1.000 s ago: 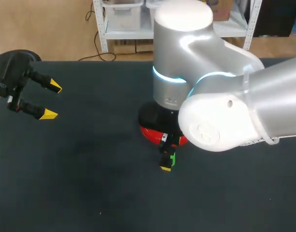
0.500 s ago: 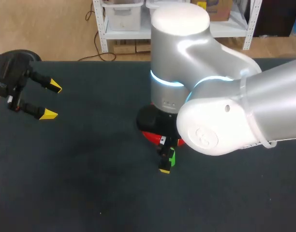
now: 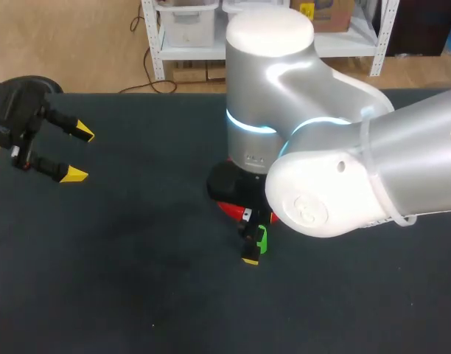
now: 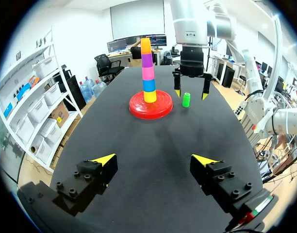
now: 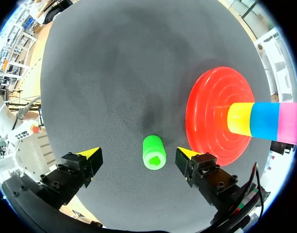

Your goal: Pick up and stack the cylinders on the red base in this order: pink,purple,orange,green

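We are looking at a robot lab, our big silver right arm (image 3: 343, 169) is hanging over a wide black table (image 3: 122, 280), our left gripper (image 3: 77, 153) is holding its yellow tips apart, bright cylinders (image 4: 147, 73) are standing stacked on a red base (image 4: 149, 109).

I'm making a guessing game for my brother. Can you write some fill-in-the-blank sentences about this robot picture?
The stack's top cylinder is ____.
The green cylinder stands on the ____, beside the red base.
The right pincer straddles it without touching, so it is ____.
Missing words: orange; table; open.
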### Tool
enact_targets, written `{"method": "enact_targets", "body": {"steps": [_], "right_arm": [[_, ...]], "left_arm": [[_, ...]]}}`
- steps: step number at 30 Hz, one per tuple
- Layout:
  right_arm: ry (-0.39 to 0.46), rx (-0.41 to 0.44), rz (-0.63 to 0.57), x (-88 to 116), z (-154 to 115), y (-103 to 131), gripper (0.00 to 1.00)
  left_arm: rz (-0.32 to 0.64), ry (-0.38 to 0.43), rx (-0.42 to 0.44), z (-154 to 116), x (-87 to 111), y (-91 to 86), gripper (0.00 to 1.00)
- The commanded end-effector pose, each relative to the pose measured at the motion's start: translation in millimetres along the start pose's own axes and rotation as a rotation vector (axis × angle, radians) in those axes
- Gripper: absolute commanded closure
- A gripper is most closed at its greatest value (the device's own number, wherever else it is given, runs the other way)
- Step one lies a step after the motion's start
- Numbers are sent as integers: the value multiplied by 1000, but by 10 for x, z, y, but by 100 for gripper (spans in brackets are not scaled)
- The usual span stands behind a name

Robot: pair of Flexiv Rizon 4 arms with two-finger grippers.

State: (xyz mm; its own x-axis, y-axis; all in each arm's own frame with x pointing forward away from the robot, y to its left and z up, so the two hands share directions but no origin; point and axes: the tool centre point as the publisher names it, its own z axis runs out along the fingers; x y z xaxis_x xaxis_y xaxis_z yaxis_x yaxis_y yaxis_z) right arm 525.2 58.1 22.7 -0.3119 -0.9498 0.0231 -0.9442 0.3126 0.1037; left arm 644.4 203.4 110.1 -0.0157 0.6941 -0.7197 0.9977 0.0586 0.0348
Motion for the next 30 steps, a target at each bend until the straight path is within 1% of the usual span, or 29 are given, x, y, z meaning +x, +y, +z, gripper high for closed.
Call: {"method": "enact_targets", "body": {"steps": [1, 2, 3, 4, 6, 7, 13, 25, 28, 30], "right_arm": [[1, 3, 1, 1, 7, 6, 0], [1, 2, 2, 1, 15, 5, 2], [2, 2, 2, 2, 16, 4, 51], [3, 3, 4, 2, 18, 4, 61], [9, 7, 6, 1, 17, 4, 91], [15, 13, 4, -3, 15, 5, 100], [29, 13, 2, -12, 26, 4, 100], [29, 1, 3, -13, 40, 5, 100], [25, -1, 5, -6, 31, 5, 100], [1, -2, 12, 3, 3, 2, 100]], "left_arm": [[2, -2, -4, -1, 9, -12, 0], [2, -2, -4, -1, 9, -12, 0], [2, -2, -4, -1, 9, -12, 0], [2, -2, -4, -1, 9, -12, 0], [2, -2, -4, -1, 9, -12, 0], [2, -2, -4, -1, 9, -12, 0], [2, -2, -4, -1, 9, -12, 0], [2, -2, -4, -1, 9, -12, 0], [2, -2, -4, -1, 9, -12, 0], [2, -2, -4, -1, 9, -12, 0]]}}
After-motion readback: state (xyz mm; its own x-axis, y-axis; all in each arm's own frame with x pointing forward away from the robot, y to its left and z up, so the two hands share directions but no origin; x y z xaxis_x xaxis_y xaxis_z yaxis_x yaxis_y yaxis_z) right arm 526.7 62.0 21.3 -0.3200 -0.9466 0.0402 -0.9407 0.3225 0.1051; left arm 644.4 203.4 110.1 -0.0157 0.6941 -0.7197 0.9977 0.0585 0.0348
